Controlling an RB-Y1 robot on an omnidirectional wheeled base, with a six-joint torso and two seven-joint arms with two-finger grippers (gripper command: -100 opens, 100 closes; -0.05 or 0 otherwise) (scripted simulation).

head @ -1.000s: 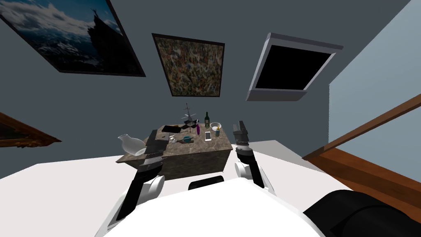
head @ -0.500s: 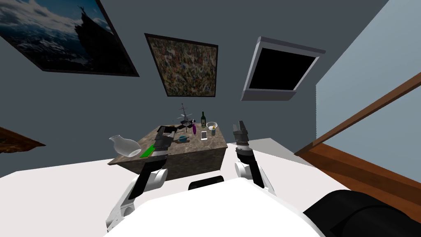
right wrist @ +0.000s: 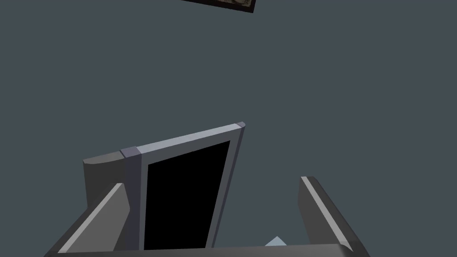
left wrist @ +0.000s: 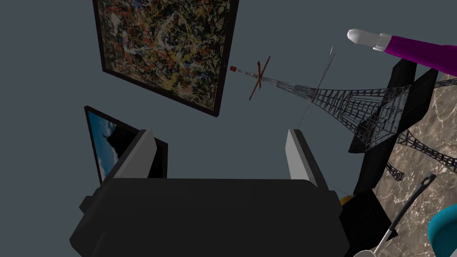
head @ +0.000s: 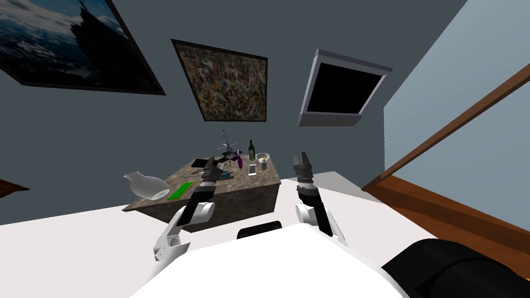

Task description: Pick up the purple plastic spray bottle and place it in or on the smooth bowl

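Observation:
The purple spray bottle (head: 239, 163) with a white nozzle stands near the back of the marble-topped table (head: 261, 180). My left gripper (head: 209, 166) hovers over the table's middle, open and empty, a short way to the bottle's left. In the left wrist view the bottle (left wrist: 419, 48) lies off to one side of the open gripper (left wrist: 218, 134), in front of a wire tower model (left wrist: 357, 107). A white bowl (head: 263, 156) sits at the back right of the table. A teal bowl (head: 226, 174) lies close beside the left gripper. My right gripper (head: 302, 159) is raised by the table's right edge, open (right wrist: 213, 182) and empty.
A clear glass carafe (head: 146, 186) stands at the table's left end beside a flat green pad (head: 180, 191). A green wine bottle (head: 251, 150), a phone (head: 252, 169), a mug (head: 264, 165) and a dark flat slab (head: 200, 163) crowd the back. A long-handled spoon (left wrist: 401, 214) lies by the teal bowl (left wrist: 444, 230).
My left arm has reached forward over the table towards the back, uncovering the green pad. The head view has shifted, so the table now sits further left. The right arm has not moved.

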